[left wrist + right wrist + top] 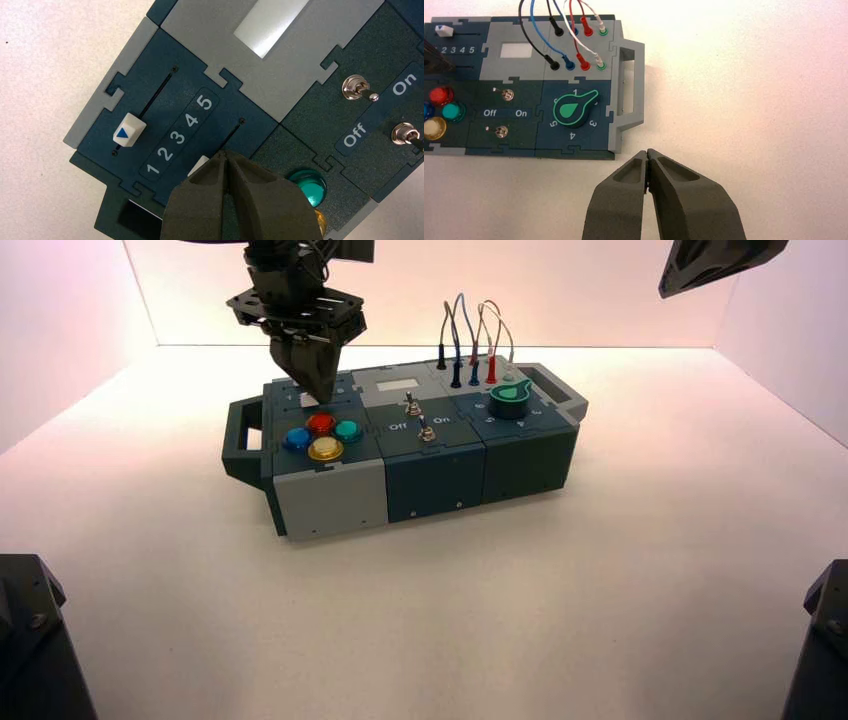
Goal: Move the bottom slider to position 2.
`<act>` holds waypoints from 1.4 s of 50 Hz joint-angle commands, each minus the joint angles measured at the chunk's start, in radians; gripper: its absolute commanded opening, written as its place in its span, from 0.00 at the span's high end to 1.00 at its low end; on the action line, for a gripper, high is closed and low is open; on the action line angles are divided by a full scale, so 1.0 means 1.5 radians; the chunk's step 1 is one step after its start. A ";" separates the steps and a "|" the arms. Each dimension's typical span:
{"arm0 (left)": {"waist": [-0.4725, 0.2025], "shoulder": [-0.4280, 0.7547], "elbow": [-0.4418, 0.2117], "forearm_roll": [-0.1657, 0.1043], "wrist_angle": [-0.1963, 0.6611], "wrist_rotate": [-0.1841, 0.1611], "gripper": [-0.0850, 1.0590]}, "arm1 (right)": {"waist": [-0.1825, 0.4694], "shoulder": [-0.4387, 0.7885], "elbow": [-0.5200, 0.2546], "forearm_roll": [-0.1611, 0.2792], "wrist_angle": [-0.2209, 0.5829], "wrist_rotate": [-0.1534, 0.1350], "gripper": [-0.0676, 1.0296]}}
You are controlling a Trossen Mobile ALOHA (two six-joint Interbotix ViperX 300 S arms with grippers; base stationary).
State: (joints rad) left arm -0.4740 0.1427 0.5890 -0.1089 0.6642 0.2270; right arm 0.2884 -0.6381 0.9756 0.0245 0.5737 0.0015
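My left gripper (318, 390) is shut and points down at the slider panel at the box's left rear. In the left wrist view its closed fingertips (226, 155) touch or hover right at the bottom slider (198, 167). Only a white corner of that knob shows beside them, near the low end of its slot (234, 131). The printed numeral 2 (166, 153) sits in the 1-to-5 row next to it. The twin white knob with a blue triangle (128, 131) stands near 2. My right gripper (647, 152) is shut and empty, parked off the box's right end.
The box (330, 495) carries red (320, 423), blue (296, 438), yellow (325, 449) and teal (348, 430) buttons just in front of the sliders. Two toggle switches (420, 420), a green dial (510, 398) and plugged wires (473, 350) stand to the right.
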 commanded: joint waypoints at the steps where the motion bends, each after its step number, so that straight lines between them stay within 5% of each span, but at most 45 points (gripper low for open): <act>1: 0.005 -0.015 -0.005 0.002 0.001 0.005 0.95 | 0.000 -0.002 -0.018 -0.001 -0.003 -0.001 0.96; 56: 0.014 -0.015 -0.007 0.008 0.005 0.008 0.95 | 0.000 -0.002 -0.018 -0.001 -0.005 -0.001 0.96; 70: -0.022 -0.019 -0.027 0.004 -0.006 0.022 0.95 | 0.000 -0.002 -0.017 -0.001 -0.005 -0.001 0.96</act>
State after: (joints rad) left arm -0.4786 0.1427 0.5814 -0.0997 0.6627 0.2531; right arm 0.2869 -0.6366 0.9756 0.0230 0.5737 0.0015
